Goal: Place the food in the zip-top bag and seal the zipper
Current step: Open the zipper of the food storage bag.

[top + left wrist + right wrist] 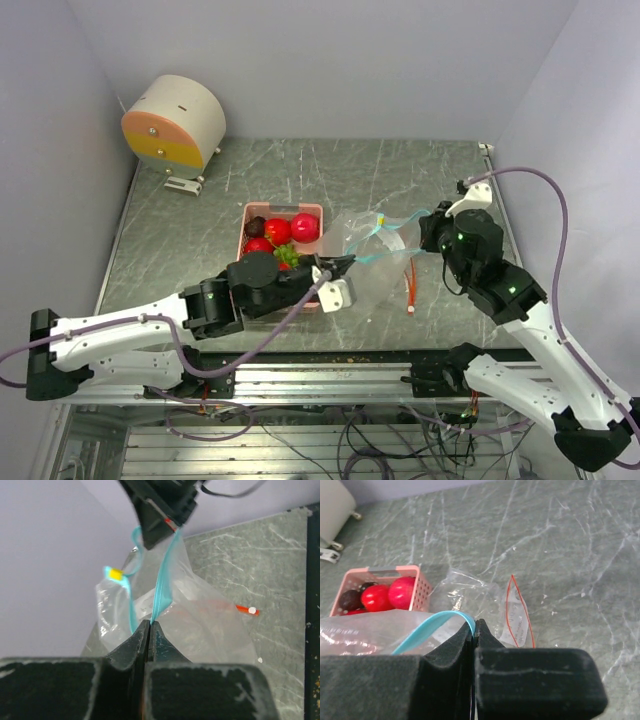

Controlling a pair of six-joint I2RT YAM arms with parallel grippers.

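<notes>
On the grey desk we are holding the zip-top bag up between both arms: our left gripper is clamping its teal zipper strip, and our right gripper is clenching the same strip farther along. The pink tray is sitting just beside the bag, and the food is lying inside that tray, not yet in the bag

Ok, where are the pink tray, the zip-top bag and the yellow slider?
pink tray (pixel 285 207): top view, far rim.
zip-top bag (pixel 210 630): left wrist view, clear side.
yellow slider (pixel 116 574): left wrist view, its middle.
</notes>
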